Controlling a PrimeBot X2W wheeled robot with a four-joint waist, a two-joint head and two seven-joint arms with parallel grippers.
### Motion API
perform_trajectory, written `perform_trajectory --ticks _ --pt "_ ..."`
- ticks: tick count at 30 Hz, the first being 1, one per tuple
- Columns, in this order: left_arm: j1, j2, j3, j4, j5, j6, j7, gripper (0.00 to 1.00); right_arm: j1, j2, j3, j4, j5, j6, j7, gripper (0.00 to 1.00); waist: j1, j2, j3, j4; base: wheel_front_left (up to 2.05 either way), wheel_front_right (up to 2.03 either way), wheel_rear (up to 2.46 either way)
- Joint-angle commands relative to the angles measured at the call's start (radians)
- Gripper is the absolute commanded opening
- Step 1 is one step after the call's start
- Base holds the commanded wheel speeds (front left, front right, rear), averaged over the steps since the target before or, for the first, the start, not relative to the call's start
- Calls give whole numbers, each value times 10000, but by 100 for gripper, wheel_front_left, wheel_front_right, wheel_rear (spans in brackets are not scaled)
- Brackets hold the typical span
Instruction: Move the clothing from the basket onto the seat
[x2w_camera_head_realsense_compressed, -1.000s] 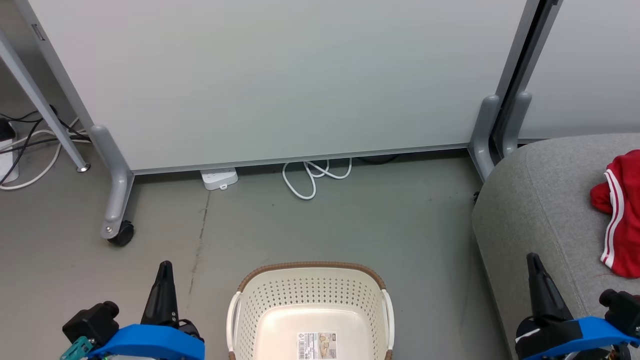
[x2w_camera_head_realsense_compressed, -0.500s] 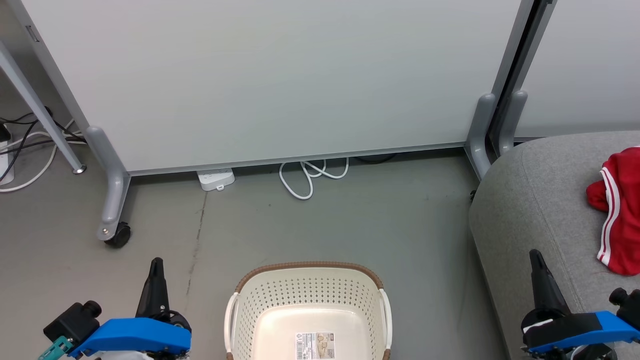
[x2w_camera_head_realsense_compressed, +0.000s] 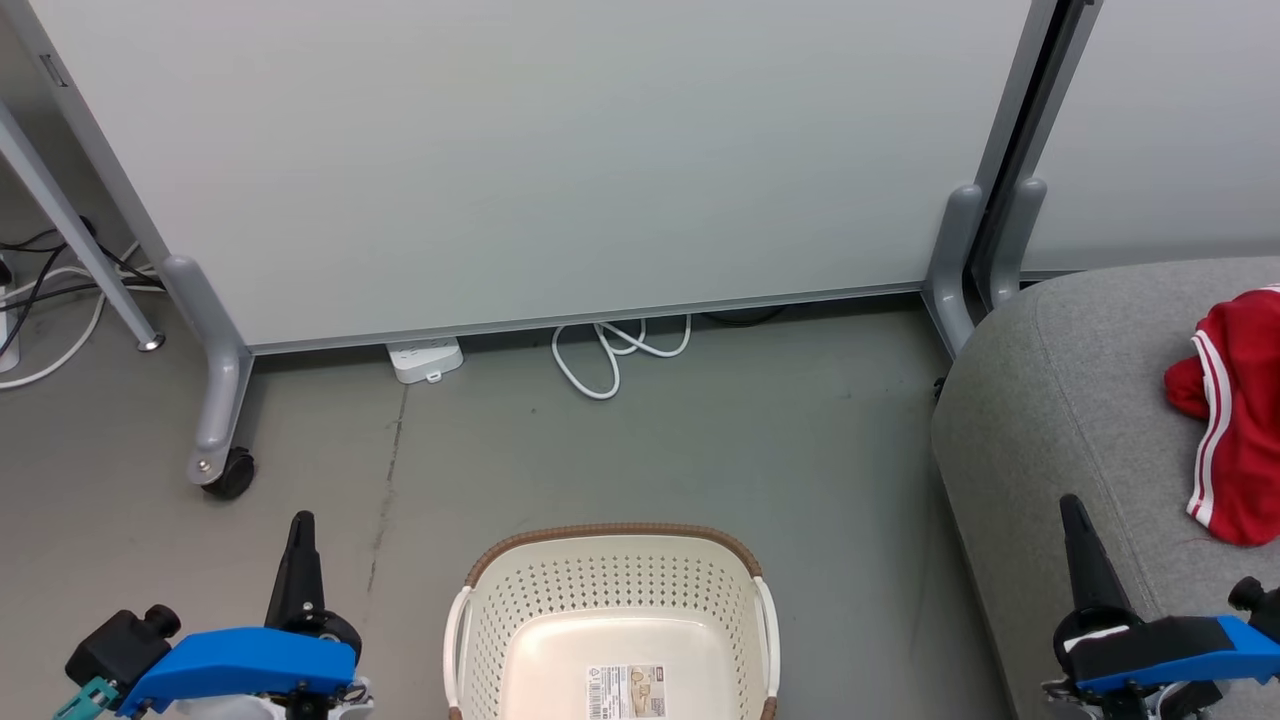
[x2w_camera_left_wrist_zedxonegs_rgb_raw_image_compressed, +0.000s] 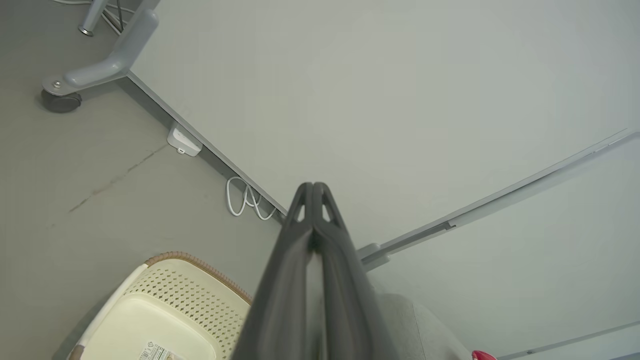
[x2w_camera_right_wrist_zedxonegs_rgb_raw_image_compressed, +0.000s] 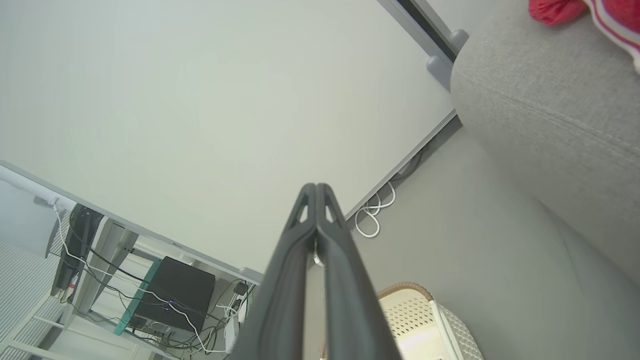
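Note:
The red clothing (x2w_camera_head_realsense_compressed: 1235, 410) with white stripes lies crumpled on the grey seat (x2w_camera_head_realsense_compressed: 1060, 400) at the right; it also shows at the top right of the right wrist view (x2w_camera_right_wrist_zedxonegs_rgb_raw_image_compressed: 590, 12). The cream basket (x2w_camera_head_realsense_compressed: 610, 620) with a brown rim stands on the floor at bottom centre, holding nothing but a paper label (x2w_camera_head_realsense_compressed: 625, 692). My left gripper (x2w_camera_head_realsense_compressed: 301, 522) is shut, left of the basket, with nothing in it. My right gripper (x2w_camera_head_realsense_compressed: 1071, 505) is shut over the seat's front edge, left of the clothing and apart from it.
A wheeled partition panel (x2w_camera_head_realsense_compressed: 560, 160) stands behind the basket, its caster foot (x2w_camera_head_realsense_compressed: 225, 470) at the left. A white power strip (x2w_camera_head_realsense_compressed: 425, 360) and looped cable (x2w_camera_head_realsense_compressed: 610, 355) lie under it. More cables (x2w_camera_head_realsense_compressed: 40, 290) trail at the far left.
The whole head view has shifted slightly, so the camera moved. Both grippers sit slightly higher in the picture than a second ago; the left one has also drifted left. Both stay shut.

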Motion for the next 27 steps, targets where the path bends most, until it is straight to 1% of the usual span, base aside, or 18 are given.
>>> perform_trajectory --ticks 1,13,27 --pt "-326 5 55 -144 -216 -52 48 0 -330 2 -41 -120 237 3 83 0 0 0 0 -5 0 0 0" --pt "-404 5 228 -185 -1653 -64 422 0 -419 50 -112 -113 1699 3 448 0 0 0 5 -91 0 0 0" --pt "-476 4 370 -223 -3019 -77 773 0 -496 93 -179 -101 3101 3 806 0 0 0 11 -183 0 0 0"
